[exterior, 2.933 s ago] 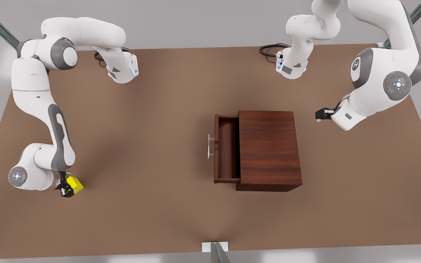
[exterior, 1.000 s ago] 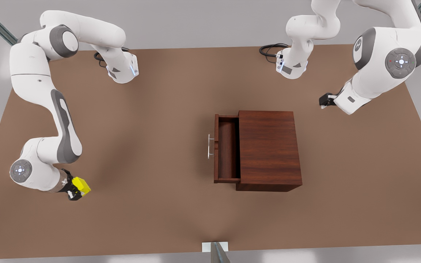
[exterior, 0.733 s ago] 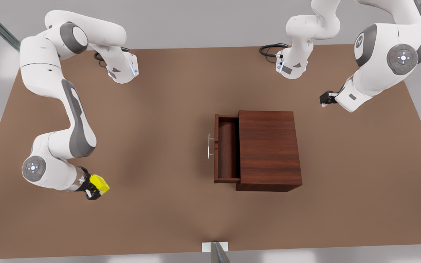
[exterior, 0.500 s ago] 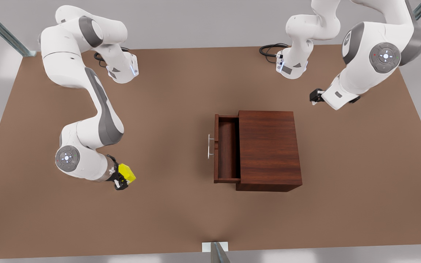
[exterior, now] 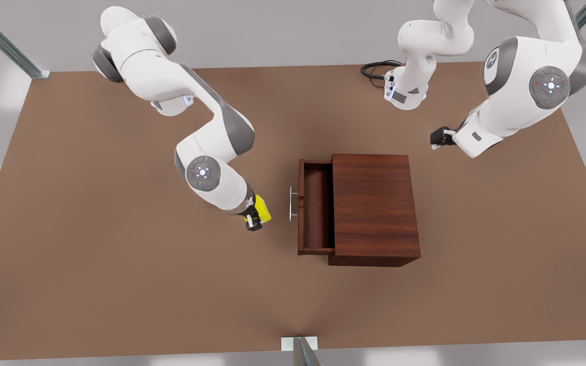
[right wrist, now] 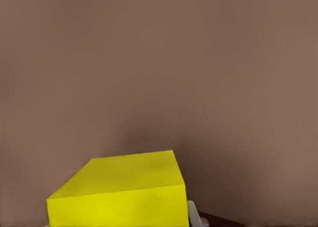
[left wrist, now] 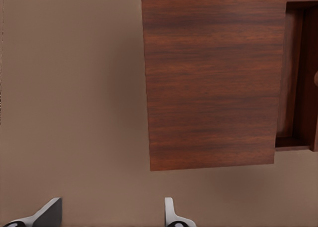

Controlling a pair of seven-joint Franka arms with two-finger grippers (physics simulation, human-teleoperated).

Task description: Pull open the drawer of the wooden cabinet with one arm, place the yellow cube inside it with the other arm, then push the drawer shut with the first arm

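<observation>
The drawer [exterior: 316, 206] sticks out of the cabinet [exterior: 374, 206] toward the front view's left, so there is an open tray ready to take the cube — that is why the cabinet's top covers only part of it. The silver handle [exterior: 291, 203] sits on the drawer's outer face. The yellow cube [exterior: 261, 209] is held up in the air, just beside that handle but not over the tray. The right gripper [exterior: 255, 216] has its fingers squeezed on the cube, so the cube can ride along without falling. In the right wrist view the cube [right wrist: 121, 191] sits close to the camera with one finger tip [right wrist: 194, 215] peeking out next to it and brown table [right wrist: 159, 63] behind it. The right arm is bent like an elbow, with its wrist tipped down and pointing at the cabinet. I think it needs to go a bit more over the tray before letting go. The left gripper [exterior: 438, 137] hangs off past the cabinet's back corner, well apart from it, and this arm waits. Its fingers [left wrist: 47, 212] are spread wide with nothing between them — the left wrist view looks down on the cabinet top [left wrist: 211, 78]. It is probably resting there so it can push the drawer shut later.
</observation>
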